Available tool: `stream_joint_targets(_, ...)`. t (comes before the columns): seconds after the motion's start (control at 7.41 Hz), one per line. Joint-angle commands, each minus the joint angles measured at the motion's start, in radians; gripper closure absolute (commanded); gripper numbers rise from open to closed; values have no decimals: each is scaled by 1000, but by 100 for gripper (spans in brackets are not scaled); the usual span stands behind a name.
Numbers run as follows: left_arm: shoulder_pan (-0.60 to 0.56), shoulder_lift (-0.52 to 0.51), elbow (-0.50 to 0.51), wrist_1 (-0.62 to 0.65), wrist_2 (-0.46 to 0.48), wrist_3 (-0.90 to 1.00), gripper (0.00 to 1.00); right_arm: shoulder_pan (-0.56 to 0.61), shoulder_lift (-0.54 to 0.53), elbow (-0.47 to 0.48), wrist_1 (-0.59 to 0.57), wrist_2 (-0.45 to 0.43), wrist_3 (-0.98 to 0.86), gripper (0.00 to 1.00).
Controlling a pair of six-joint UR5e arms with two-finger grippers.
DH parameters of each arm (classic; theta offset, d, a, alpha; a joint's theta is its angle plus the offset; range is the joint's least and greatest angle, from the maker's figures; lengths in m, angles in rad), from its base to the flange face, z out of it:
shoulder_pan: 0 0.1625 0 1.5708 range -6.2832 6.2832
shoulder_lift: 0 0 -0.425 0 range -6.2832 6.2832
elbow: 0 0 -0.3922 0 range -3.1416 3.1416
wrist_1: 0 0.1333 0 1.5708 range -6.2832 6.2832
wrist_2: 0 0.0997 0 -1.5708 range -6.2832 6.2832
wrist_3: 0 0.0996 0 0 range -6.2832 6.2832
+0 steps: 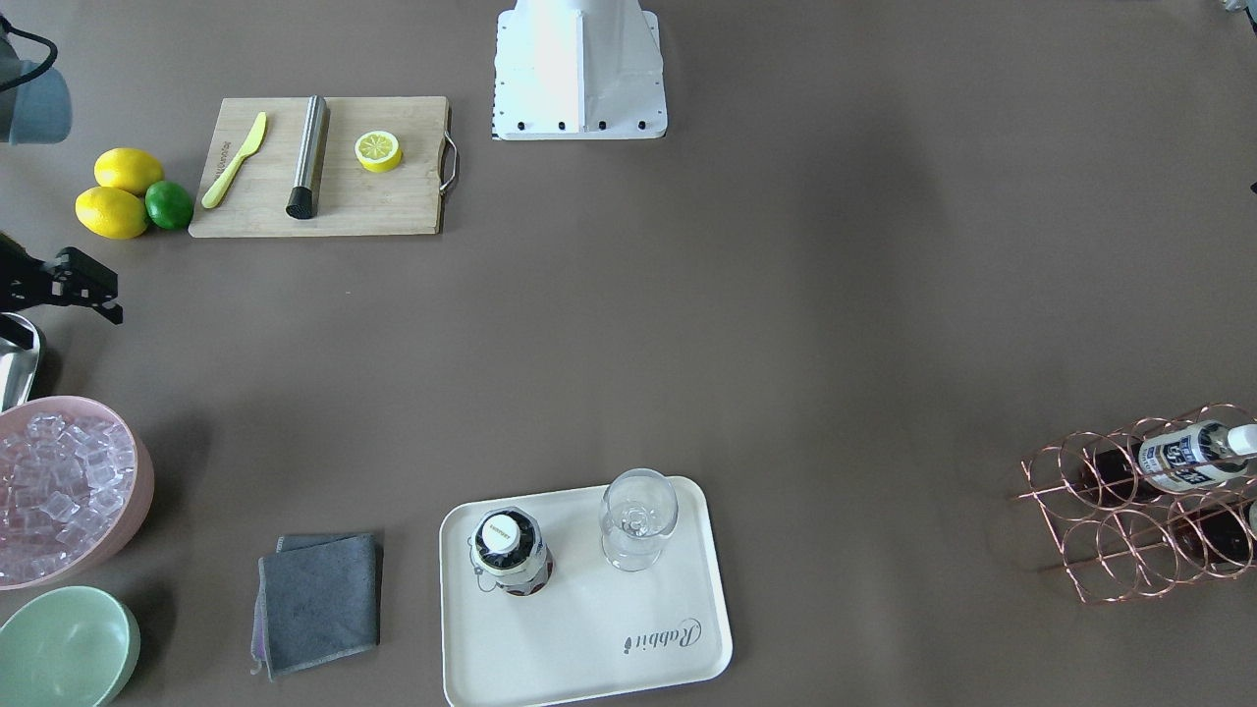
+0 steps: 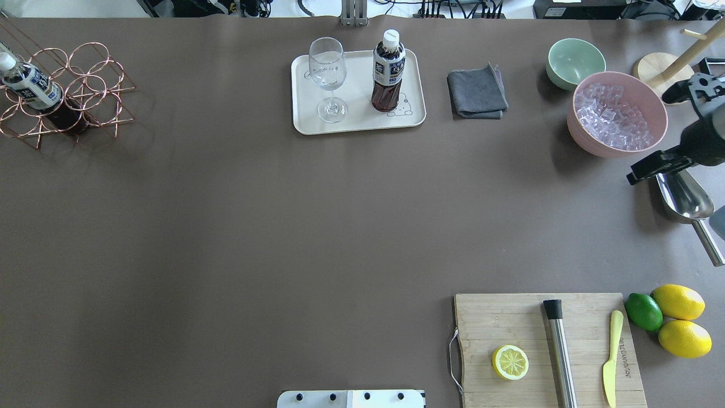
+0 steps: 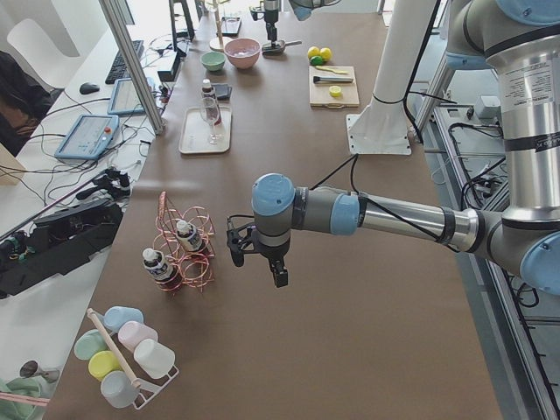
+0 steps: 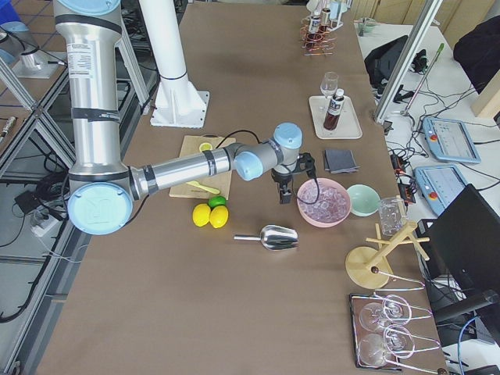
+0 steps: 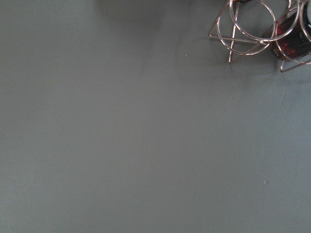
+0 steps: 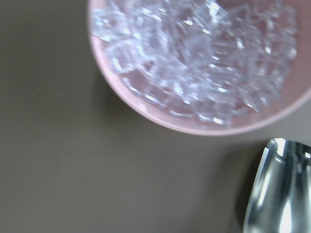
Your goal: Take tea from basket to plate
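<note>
One tea bottle [image 2: 388, 71] stands upright on the cream plate [image 2: 357, 122], also seen in the front view [image 1: 509, 550] on the plate [image 1: 589, 668]. Two more tea bottles [image 2: 28, 85] lie in the copper wire basket [image 2: 85, 90] at the far left, which also shows in the front view [image 1: 1110, 530]. My left gripper [image 3: 256, 265] shows only in the left side view, hovering beside the basket [image 3: 197, 262]; it is open. My right gripper [image 2: 647, 140] is open and empty beside the pink ice bowl.
A wine glass [image 2: 328, 79] stands on the plate next to the bottle. A grey cloth [image 2: 477, 93], green bowl [image 2: 573, 61], pink ice bowl [image 2: 617, 116] and metal scoop [image 2: 688, 201] lie right. The cutting board [image 2: 544, 351] and lemons [image 2: 679, 320] are near right.
</note>
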Motion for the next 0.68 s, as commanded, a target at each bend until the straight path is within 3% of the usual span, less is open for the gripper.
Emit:
stream_joint_targets(0.0,23,-12,-2,1,-1,38,1,152,-152,-9,-52,23,-16,0)
stream_joint_targets(0.27,7,-3,-11,10,0,259,1,270,-207,-28,-121,27,-22,0)
stream_joint_targets(0.54,6,1,-8,10,2,287,1,324,-197,-29,-222,26,-97,0)
